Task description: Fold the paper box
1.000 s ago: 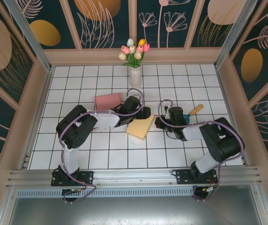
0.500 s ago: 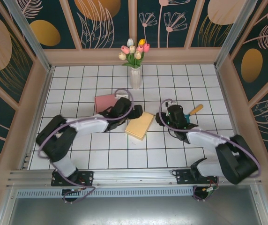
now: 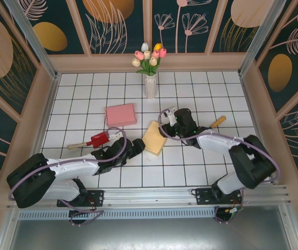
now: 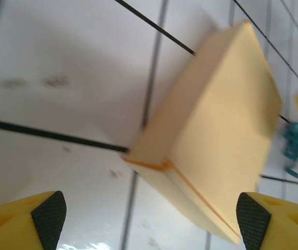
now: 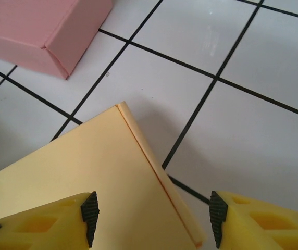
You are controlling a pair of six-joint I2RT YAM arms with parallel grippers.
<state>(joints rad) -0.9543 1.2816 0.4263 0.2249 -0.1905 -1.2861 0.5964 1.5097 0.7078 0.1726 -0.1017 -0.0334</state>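
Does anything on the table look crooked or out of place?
Nothing spilled or damaged. The yellow box lies closed but skewed against the tile lines; the pink box sits slightly askew too. The tulip vase stands upright.

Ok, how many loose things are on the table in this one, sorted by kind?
Paper boxes: 2 (yellow box, pink box)
Hand tools: 2 (red scoop, orange-handled tool)
Vase of tulips: 1
Total: 5

Bright even light, soft shadows, left wrist view blurred, faint tile glare
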